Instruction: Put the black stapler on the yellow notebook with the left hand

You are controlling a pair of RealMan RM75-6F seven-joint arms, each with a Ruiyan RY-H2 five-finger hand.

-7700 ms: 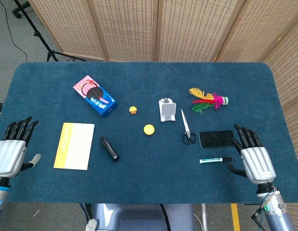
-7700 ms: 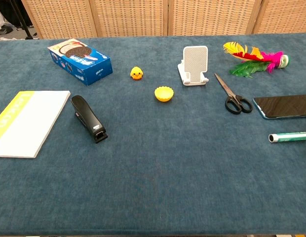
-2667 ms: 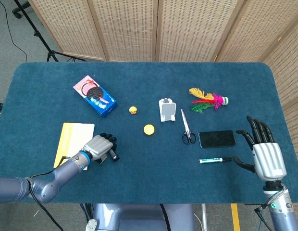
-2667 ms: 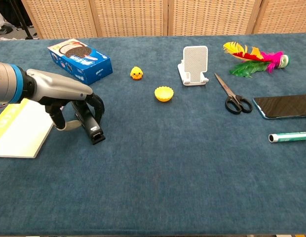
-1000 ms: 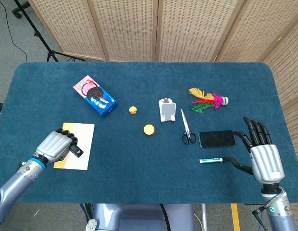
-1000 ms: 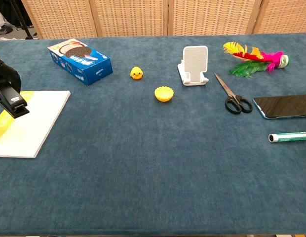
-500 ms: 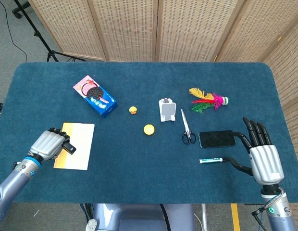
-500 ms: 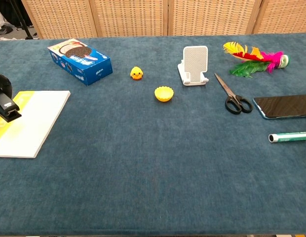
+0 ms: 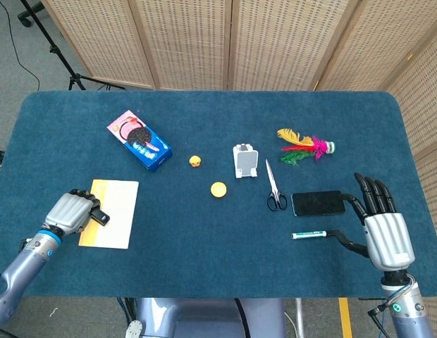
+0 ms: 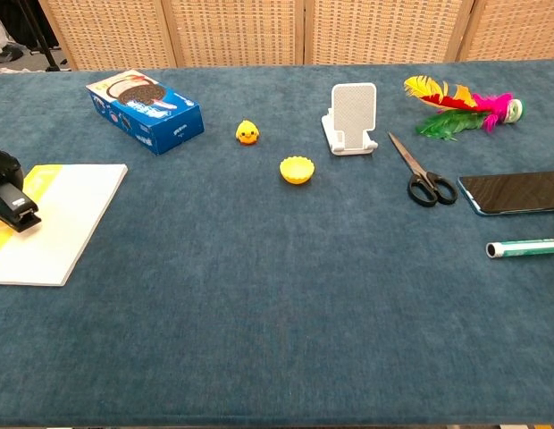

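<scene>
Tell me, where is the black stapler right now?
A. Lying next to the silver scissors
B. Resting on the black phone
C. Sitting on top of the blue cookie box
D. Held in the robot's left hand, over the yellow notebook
D. The left robot hand grips the black stapler, whose end pokes out over the yellow paper notebook, far from the scissors, box and phone.

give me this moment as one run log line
phase: placing | left hand: holds black stapler over yellow notebook | right hand: open, idle by phone | release: not yet done
</scene>
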